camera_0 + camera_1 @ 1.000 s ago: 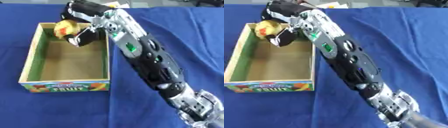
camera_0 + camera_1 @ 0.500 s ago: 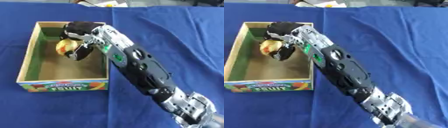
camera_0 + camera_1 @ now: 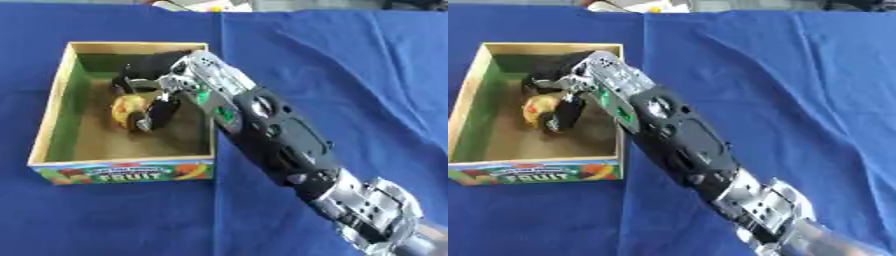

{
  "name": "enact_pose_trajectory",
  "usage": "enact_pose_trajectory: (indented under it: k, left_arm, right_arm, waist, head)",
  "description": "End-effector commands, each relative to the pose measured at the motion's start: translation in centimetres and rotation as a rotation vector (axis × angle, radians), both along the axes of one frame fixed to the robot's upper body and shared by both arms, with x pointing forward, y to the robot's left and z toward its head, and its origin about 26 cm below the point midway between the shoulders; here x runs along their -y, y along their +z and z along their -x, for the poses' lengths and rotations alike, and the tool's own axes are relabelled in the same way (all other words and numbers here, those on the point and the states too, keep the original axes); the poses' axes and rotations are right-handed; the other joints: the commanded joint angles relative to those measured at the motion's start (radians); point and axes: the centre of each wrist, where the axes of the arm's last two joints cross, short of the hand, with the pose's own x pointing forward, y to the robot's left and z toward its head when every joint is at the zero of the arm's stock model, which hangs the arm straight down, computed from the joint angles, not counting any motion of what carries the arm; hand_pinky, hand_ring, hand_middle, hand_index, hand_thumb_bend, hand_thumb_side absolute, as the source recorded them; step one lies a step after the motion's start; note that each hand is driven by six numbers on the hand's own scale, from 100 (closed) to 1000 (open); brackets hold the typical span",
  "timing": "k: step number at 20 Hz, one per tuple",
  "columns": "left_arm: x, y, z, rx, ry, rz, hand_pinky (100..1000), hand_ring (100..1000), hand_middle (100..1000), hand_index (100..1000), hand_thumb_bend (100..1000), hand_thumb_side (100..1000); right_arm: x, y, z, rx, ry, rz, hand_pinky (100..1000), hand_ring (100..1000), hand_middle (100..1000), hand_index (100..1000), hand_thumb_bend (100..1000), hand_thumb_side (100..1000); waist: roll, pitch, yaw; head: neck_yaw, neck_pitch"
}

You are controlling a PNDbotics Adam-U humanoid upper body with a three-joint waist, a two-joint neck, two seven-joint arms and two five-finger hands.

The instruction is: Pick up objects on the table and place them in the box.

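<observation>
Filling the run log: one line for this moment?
phase: placing | right hand: inside box, curled round yellow-red object | object: low over box floor | left hand: not in view

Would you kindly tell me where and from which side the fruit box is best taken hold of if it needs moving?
Probably by its long left wall, coming from the box's left. The fruit box is open-topped with thin upright walls, so fingers could hook over that rim. The right robot hand reaches in over the right wall and curls round a yellow-red fruit, so that side is blocked.
</observation>
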Motion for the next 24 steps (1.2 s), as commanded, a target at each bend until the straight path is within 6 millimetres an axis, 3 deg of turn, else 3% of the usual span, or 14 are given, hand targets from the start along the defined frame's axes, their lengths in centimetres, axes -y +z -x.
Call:
enact_pose_trajectory:
  k: [1, 6, 10, 11, 12, 13, 14, 19, 24]
  left_arm:
    - [0.0, 0.5, 0.2, 0.019, -0.002, -0.006, 577, 845, 834, 768, 100, 1000]
    - [0.0, 0.5, 0.3, 0.016, 0.001, -0.007, 576, 846, 834, 768, 100, 1000]
    - [-0.1, 0.5, 0.3, 0.013, 0.006, -0.007, 576, 846, 833, 768, 100, 1000]
    - [-0.1, 0.5, 0.3, 0.013, 0.007, -0.006, 576, 846, 833, 768, 100, 1000]
    - [-0.1, 0.5, 0.3, 0.013, 0.007, -0.006, 576, 846, 833, 768, 100, 1000]
    - [-0.1, 0.5, 0.3, 0.013, 0.008, -0.006, 576, 846, 833, 768, 100, 1000]
    - [-0.1, 0.5, 0.3, 0.013, 0.009, -0.005, 576, 846, 833, 768, 100, 1000]
    - [-0.2, 0.4, 0.3, 0.011, 0.015, -0.004, 575, 846, 833, 767, 100, 1000]
    - [-0.3, 0.3, 0.3, 0.010, 0.026, -0.001, 576, 845, 832, 768, 100, 1000]
  right_arm:
    - [0.3, 1.7, -0.1, 0.041, -0.004, 0.029, 847, 817, 779, 996, 100, 750]
    - [1.6, 3.7, 0.0, 0.081, 0.000, -0.006, 857, 820, 800, 1000, 100, 908]
    - [3.5, 6.8, 1.2, 0.153, 0.025, -0.132, 855, 792, 786, 1000, 100, 891]
    - [4.0, 7.7, 1.7, 0.172, 0.037, -0.176, 854, 785, 785, 1000, 100, 1000]
    - [4.6, 8.5, 2.3, 0.187, 0.051, -0.220, 853, 776, 774, 1000, 100, 861]
    - [5.1, 9.2, 2.8, 0.198, 0.064, -0.258, 853, 776, 774, 1000, 100, 861]
    - [5.6, 9.9, 3.4, 0.210, 0.076, -0.293, 851, 763, 766, 1000, 100, 798]
    - [8.8, 13.2, 6.8, 0.329, 0.110, -0.494, 829, 712, 722, 968, 100, 734]
    - [12.5, 15.3, 11.0, 0.550, 0.075, -0.828, 766, 624, 626, 838, 100, 593]
  waist:
    - [0.006, -0.019, 0.001]
    - [0.004, -0.021, -0.005]
    - [0.003, -0.024, -0.009]
    - [0.003, -0.024, -0.010]
    - [0.003, -0.025, -0.012]
    - [0.003, -0.025, -0.014]
    - [0.003, -0.026, -0.015]
    - [0.007, -0.029, -0.022]
    - [0.011, -0.031, -0.035]
  head:
    - [0.001, 0.006]
    - [0.010, 0.009]
    - [0.021, 0.009]
    - [0.024, 0.009]
    - [0.029, 0.008]
    - [0.032, 0.008]
    - [0.036, 0.008]
    - [0.049, 0.007]
    - [0.071, 0.009]
